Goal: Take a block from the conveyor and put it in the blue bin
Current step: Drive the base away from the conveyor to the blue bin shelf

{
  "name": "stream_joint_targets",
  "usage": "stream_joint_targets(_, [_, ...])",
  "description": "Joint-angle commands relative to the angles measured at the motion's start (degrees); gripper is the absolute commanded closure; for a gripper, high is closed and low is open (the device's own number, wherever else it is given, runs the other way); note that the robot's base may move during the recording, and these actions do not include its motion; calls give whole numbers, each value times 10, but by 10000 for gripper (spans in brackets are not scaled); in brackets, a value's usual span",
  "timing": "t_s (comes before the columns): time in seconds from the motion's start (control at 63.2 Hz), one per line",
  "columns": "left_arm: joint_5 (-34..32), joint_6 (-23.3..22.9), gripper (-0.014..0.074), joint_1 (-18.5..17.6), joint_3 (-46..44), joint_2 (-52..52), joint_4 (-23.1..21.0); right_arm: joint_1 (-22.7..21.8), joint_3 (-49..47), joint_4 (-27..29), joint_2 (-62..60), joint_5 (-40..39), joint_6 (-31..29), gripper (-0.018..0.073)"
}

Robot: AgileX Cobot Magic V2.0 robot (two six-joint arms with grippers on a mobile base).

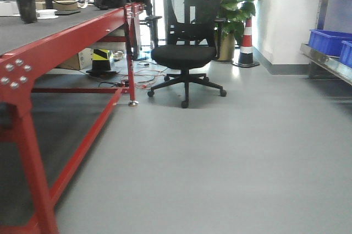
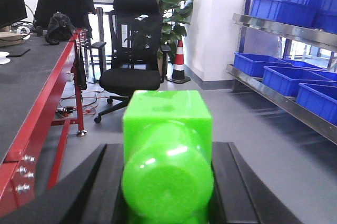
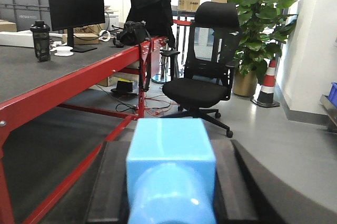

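No red block in any of my views, and the bit of conveyor (image 1: pixel 33 29) I can see has things on it. My left claw (image 2: pixel 166 147) is closed on a green block and my right claw (image 3: pixel 171 153) on a blue one. My worry is groping blind and clipping the conveyor's edge. The blue bins (image 2: pixel 260 65) sit close together on the shelf (image 2: pixel 274 95).

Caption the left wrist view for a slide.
Green block held between black fingers, conveyor left, blue bins shelved right.
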Motion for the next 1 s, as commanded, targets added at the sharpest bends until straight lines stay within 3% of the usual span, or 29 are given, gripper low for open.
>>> stream_joint_targets(0.0, [-15, -5, 707, 1, 0, -1, 0, 1, 1, 2, -2, -11, -3, 721])
stream_joint_targets(0.98, [-16, -5, 707, 1, 0, -1, 0, 1, 1, 2, -2, -11, -3, 721])
